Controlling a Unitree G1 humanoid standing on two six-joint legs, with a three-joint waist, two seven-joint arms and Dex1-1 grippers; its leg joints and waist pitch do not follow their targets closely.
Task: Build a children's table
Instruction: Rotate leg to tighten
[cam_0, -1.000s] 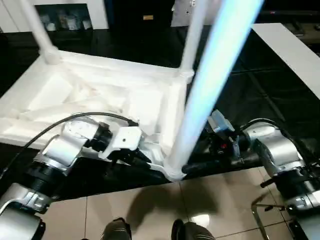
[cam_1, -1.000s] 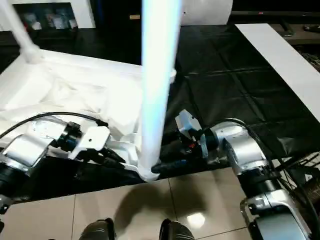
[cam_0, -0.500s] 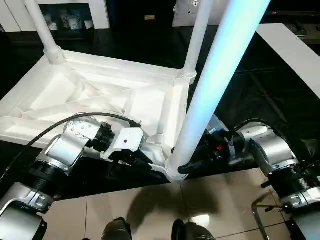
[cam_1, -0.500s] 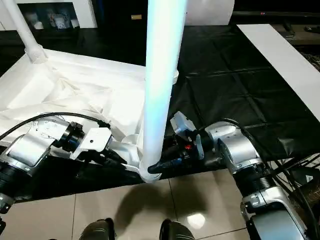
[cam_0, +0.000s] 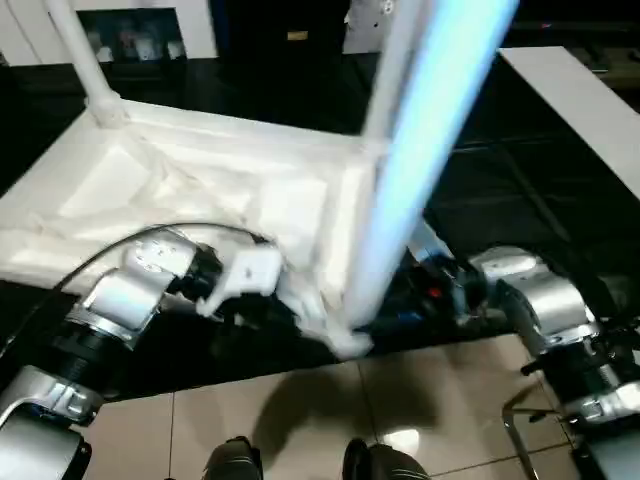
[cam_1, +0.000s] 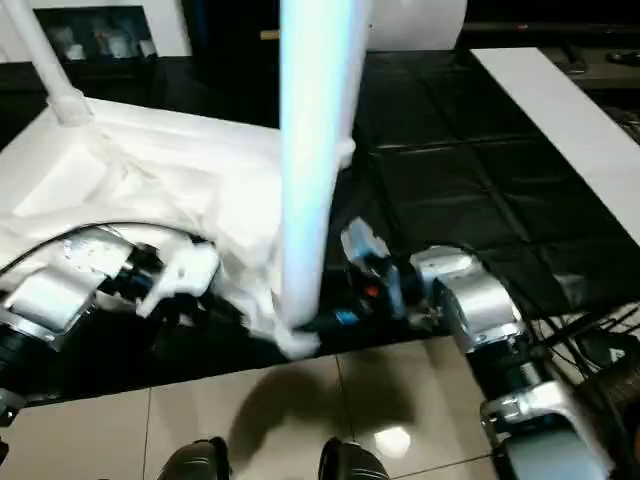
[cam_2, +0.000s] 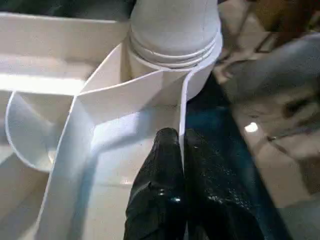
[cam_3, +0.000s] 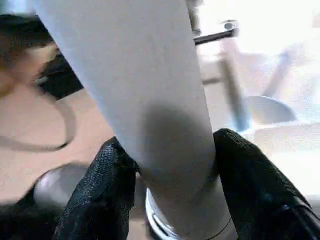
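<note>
Nearest you, your two silver forearms reach in from either side toward the near corner of the table top (cam_0: 200, 190), which lies upside down on the black surface (cam_1: 470, 180) with its ribbed underside facing up. That corner sits just at the surface's near edge, above the tiled floor (cam_0: 300, 420).

Your left gripper (cam_2: 181, 150) comes in low and level from the left. Its two black fingers are pinched together on the thin upright rim wall of the table top, right beside the corner socket (cam_2: 175, 50).

Your right gripper (cam_3: 170, 165) comes in level from the right, wrist bent inward. Its fingers (cam_3: 255, 185) straddle the near leg (cam_0: 420, 150) just above that socket, one on each side and pressed against it, so it grasps the leg. The leg stands in the socket and leans slightly to the right as it rises past the head camera.

Farther back, a second leg (cam_0: 395, 70) stands upright in the far right corner socket, and a third leg (cam_0: 85, 60) stands in the far left corner. Beyond them a white cabinet (cam_0: 130, 30) sits at the back.
</note>
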